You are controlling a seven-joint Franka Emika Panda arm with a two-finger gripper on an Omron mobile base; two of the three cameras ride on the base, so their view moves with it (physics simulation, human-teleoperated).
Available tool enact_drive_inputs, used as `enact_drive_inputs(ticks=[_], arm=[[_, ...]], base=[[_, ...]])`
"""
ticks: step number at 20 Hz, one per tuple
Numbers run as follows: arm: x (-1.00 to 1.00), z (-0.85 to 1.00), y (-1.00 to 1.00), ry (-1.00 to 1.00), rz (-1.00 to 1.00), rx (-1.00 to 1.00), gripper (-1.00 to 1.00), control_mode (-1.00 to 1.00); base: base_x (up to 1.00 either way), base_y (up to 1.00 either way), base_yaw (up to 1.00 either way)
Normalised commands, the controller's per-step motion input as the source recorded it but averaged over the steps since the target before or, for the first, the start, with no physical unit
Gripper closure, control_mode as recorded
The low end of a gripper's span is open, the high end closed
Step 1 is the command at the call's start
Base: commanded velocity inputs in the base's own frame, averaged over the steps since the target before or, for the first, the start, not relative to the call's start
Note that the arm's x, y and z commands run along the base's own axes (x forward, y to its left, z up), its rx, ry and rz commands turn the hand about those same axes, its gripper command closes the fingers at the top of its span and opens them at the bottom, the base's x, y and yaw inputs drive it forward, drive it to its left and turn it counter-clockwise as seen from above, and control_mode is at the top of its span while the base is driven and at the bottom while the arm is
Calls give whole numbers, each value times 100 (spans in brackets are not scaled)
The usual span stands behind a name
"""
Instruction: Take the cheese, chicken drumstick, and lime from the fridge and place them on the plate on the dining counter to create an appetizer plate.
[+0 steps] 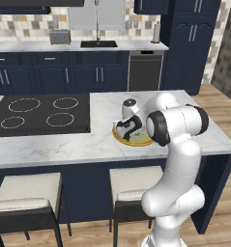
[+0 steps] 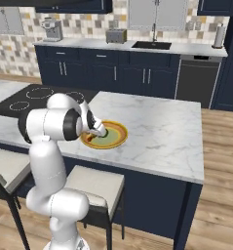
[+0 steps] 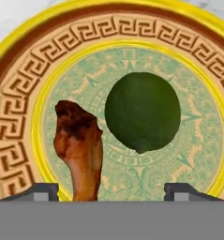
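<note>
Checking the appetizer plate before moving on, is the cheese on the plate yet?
No, the plate holds the lime and the chicken drumstick.

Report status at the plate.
Gripper open over plate. Lime and chicken drumstick on plate, apart. Nothing in the way.

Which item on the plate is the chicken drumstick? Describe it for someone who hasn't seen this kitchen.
On the marble dining counter, right of the black cooktop, sits a yellow-rimmed plate. The chicken drumstick is the slim reddish-brown piece beside the round dark green lime.
</note>
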Motion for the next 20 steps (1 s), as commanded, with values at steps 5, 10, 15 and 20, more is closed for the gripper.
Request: enact_drive_inputs(ticks=[5, 10, 15, 20], arm=[[-50, 58, -37, -1, 0, 0, -100, -100], [-75, 91, -35, -11, 2, 0, -100, -100], [-77, 95, -42, -15, 9, 7, -100, -100], [-84, 74, -20, -14, 22, 11, -100, -100]], base=[[0, 0, 0], [0, 0, 0], [0, 0, 0], [0, 0, 0]])
